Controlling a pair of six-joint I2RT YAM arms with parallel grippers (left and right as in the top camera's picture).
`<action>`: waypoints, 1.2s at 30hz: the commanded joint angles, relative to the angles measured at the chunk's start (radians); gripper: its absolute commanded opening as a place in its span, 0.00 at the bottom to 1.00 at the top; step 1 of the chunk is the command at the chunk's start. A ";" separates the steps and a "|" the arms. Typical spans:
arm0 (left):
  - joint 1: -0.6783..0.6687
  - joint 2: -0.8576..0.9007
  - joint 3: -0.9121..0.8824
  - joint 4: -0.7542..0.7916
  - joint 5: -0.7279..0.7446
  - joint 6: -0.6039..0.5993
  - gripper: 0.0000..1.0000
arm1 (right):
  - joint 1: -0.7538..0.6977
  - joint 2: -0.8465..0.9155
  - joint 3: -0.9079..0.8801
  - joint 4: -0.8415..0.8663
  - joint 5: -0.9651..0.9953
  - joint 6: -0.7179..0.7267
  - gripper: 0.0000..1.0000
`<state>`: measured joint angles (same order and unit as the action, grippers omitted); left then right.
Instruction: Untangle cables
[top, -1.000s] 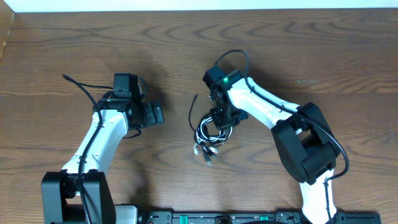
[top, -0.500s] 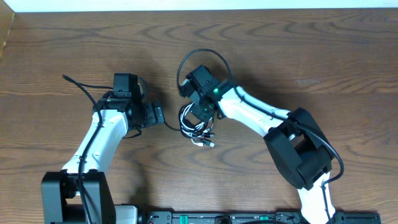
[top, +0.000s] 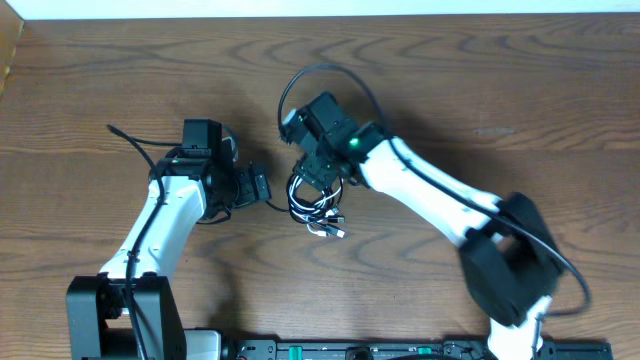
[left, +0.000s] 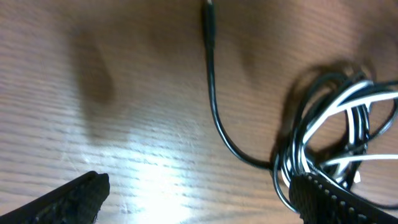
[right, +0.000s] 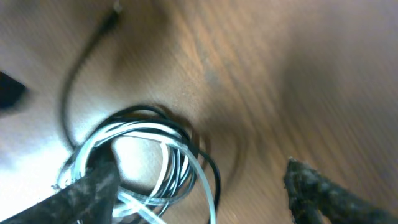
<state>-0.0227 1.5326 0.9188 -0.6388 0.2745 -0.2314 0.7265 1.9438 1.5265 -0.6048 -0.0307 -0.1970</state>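
Observation:
The cables lie in one tangled coil (top: 316, 206) on the wooden table, black and white loops mixed, with small plug ends at its lower right. My right gripper (top: 320, 172) hangs over the coil's top edge, open; in the right wrist view (right: 202, 193) some loops (right: 146, 155) lie between its wide-apart jaws, ungripped. My left gripper (top: 260, 188) is open just left of the coil. In the left wrist view (left: 199, 202) the black cable's tail (left: 214, 102) runs up to a plug, and white strands (left: 348, 102) show in the bundle at the right.
The right arm's own thick black wire (top: 300, 80) arches above its wrist. Another arm wire (top: 130, 140) trails left of the left arm. A light strip (top: 320, 8) borders the table's far edge.
My right gripper carried the coil leftward toward the left gripper, then opened and let it go. The left arm has barely moved.

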 joint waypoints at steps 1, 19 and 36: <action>0.000 0.002 0.008 -0.011 0.119 0.010 0.98 | -0.019 -0.090 0.026 -0.074 -0.006 0.172 0.86; -0.205 0.003 -0.008 0.206 0.178 0.018 0.26 | -0.097 -0.103 -0.161 -0.401 -0.372 0.311 0.71; -0.284 0.115 -0.027 0.224 -0.142 -0.138 0.38 | 0.009 -0.103 -0.428 0.041 -0.213 0.170 0.83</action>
<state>-0.3042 1.6096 0.9081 -0.4229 0.1577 -0.3439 0.7338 1.8374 1.1255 -0.5819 -0.3023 0.0525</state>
